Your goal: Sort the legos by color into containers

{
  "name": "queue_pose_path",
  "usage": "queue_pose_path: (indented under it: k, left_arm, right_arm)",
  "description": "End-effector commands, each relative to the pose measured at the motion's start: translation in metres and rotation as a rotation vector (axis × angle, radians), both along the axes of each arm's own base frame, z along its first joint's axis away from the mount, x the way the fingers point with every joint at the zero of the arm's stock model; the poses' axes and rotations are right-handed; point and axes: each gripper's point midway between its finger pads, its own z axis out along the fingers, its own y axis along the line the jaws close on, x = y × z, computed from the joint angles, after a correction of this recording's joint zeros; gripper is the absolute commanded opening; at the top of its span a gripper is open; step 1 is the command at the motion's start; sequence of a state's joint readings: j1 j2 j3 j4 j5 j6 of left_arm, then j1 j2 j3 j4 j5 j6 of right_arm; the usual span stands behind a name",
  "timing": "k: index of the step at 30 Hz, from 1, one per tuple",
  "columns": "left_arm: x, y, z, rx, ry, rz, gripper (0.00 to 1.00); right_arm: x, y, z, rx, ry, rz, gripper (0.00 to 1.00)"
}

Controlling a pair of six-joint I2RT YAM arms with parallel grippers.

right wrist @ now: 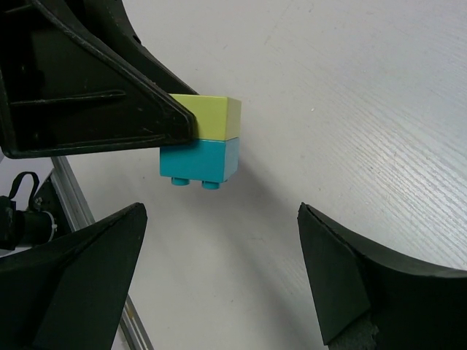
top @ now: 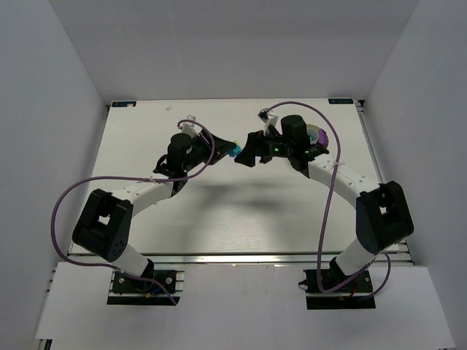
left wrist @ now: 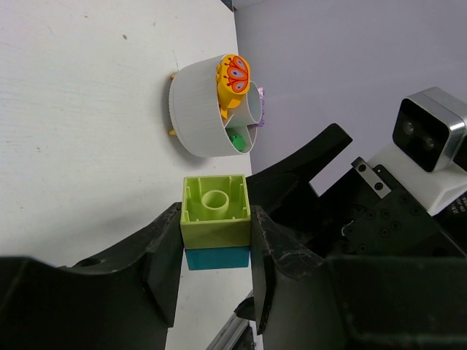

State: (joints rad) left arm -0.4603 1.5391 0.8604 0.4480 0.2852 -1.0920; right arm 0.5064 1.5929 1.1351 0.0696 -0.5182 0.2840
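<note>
My left gripper (left wrist: pixel 216 244) is shut on a two-coloured lego stack, a pale yellow-green brick (left wrist: pixel 216 211) joined to a cyan brick (left wrist: pixel 217 257), held above the table. The jaws press on the stack's two sides. In the right wrist view the same stack (right wrist: pixel 198 142) hangs just beyond my right gripper (right wrist: pixel 219 219), which is open and empty. From above, the two grippers face each other mid-table, left gripper (top: pixel 229 149) and right gripper (top: pixel 244 153), with the cyan brick (top: pixel 235 152) between them. The round white divided bowl (left wrist: pixel 195 109) holds an orange printed brick (left wrist: pixel 235 76) and a green brick (left wrist: pixel 236 140).
In the top view the bowl (top: pixel 319 135) sits at the back right, mostly hidden behind the right arm. White walls enclose the table on three sides. A metal rail (top: pixel 241 257) runs along the near edge.
</note>
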Motion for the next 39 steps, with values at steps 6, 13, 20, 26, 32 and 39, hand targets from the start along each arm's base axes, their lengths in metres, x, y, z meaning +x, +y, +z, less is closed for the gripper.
queue_pose_path:
  k: [6, 13, 20, 26, 32, 39]
  left_arm:
    - [-0.003, -0.005, 0.016, -0.045, -0.008, -0.019, 0.0]
    - [-0.003, -0.005, 0.016, -0.048, -0.001, -0.019, 0.0]
    - [-0.007, -0.008, 0.016, -0.049, 0.004, -0.031, 0.0]
    - [-0.008, -0.008, 0.015, -0.05, 0.007, -0.031, 0.0]
    - [-0.008, -0.009, 0.014, -0.059, 0.015, -0.036, 0.0]
    - [-0.001, -0.002, 0.018, -0.038, 0.0, -0.001, 0.0]
  right_arm:
    - [0.014, 0.012, 0.026, 0.043, -0.068, -0.003, 0.89]
    - [0.017, 0.02, 0.029, 0.05, -0.072, 0.0, 0.86]
    - [0.021, 0.025, 0.027, 0.052, -0.055, -0.005, 0.72]
    - [0.02, 0.027, 0.021, 0.048, -0.034, -0.002, 0.53]
    - [0.021, 0.026, 0.02, 0.053, -0.047, -0.004, 0.33]
    - [0.014, 0.024, 0.012, 0.036, -0.013, 0.032, 0.0]
